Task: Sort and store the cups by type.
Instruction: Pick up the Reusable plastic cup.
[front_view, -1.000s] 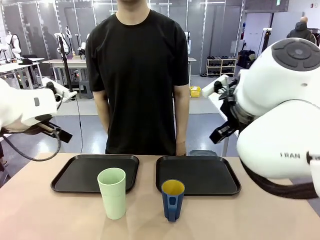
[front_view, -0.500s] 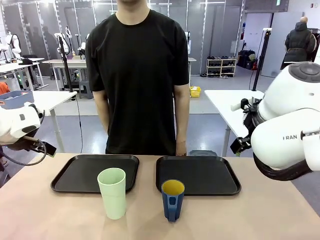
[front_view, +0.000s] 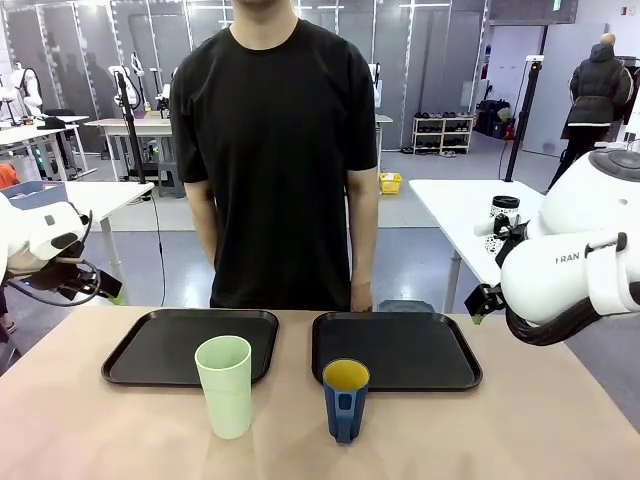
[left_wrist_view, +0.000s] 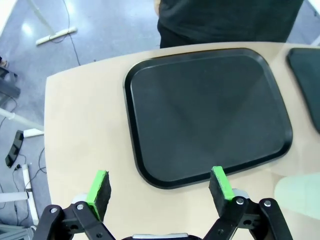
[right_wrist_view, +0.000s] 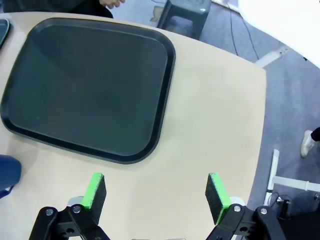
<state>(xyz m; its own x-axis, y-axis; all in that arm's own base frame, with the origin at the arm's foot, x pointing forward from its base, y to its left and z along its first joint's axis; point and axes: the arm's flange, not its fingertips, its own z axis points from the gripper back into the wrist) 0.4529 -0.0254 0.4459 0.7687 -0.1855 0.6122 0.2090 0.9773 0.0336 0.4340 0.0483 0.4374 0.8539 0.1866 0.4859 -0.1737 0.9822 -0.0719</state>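
Two cups stand on the tan table near its front edge. The tall pale green tumbler (front_view: 224, 385) is in front of the left black tray (front_view: 150, 350). The shorter dark blue cup (front_view: 345, 402), yellow inside, is in front of the right black tray (front_view: 420, 355). My left gripper (left_wrist_view: 160, 184) hovers open over the table beside the left tray (left_wrist_view: 205, 110), with the tumbler (left_wrist_view: 300, 192) at the lower right. My right gripper (right_wrist_view: 155, 190) hangs open beyond the right tray (right_wrist_view: 90, 85), with the blue cup (right_wrist_view: 7, 175) at the left edge. In the front view both grippers (front_view: 105, 292) (front_view: 485, 305) stay at the table's sides.
A person in a black shirt (front_view: 275, 150) stands at the far side of the table, hands down. A grey stool (right_wrist_view: 182, 17) stands on the floor past the table's far edge. A white speckled cylinder with a black lid (front_view: 503, 215) sits on another table behind.
Both arms have swung outward and back from the camera, the right arm to the right and the left arm to the left. The cups and trays have not moved.
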